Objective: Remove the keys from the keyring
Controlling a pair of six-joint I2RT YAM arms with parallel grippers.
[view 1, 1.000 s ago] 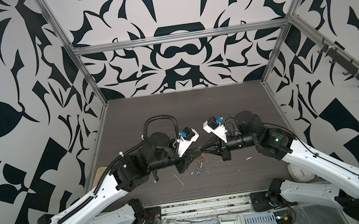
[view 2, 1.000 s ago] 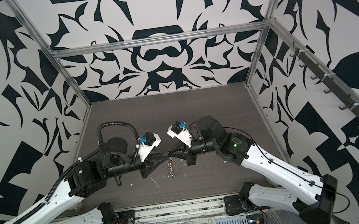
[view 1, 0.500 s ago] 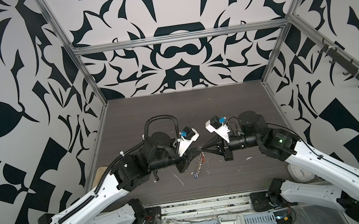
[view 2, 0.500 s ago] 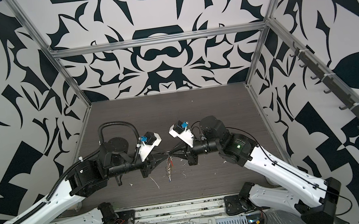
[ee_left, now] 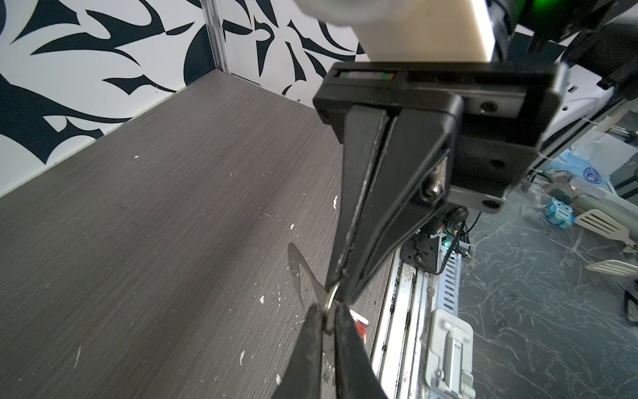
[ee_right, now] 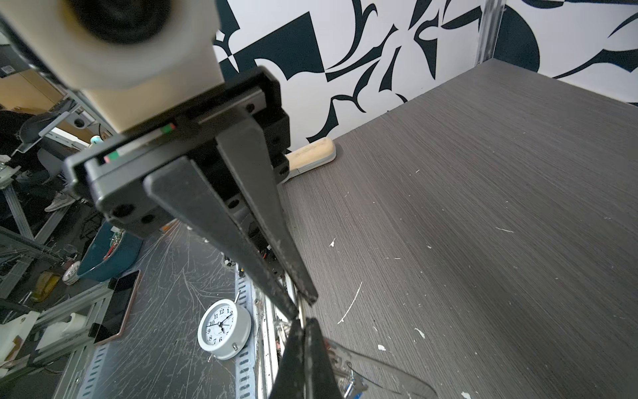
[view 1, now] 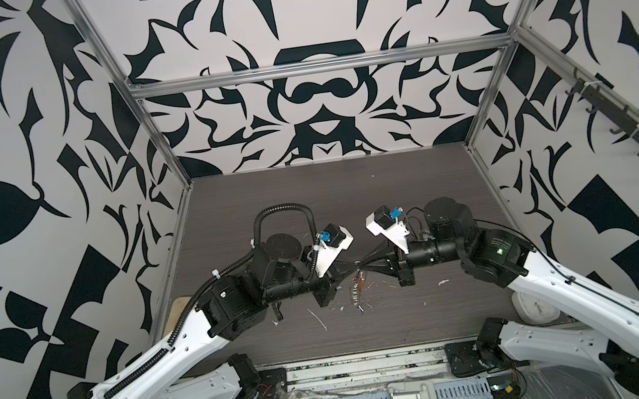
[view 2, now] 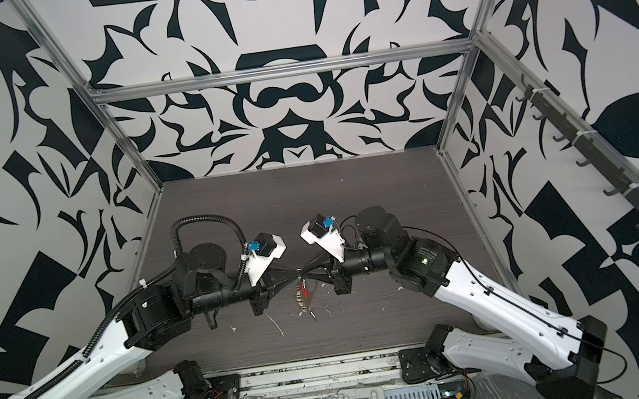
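The left gripper [ee_left: 328, 311] has been closed onto a small ring [ee_left: 328, 293]. The right gripper [ee_left: 341, 285] is clamped on the keyring [ee_left: 298, 266], hung above the table's [ee_left: 172, 207] front middle. Thin, stiff, slippery metal is best pinched edge-on.

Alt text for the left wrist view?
Two black hands meet tip to tip over a dark woodgrain table, both pinched shut on one small metal ring: the left hand close to the camera, the right hand facing it. The thin silvery keyring sticks out beside the tips, and a red tag shows behind them.
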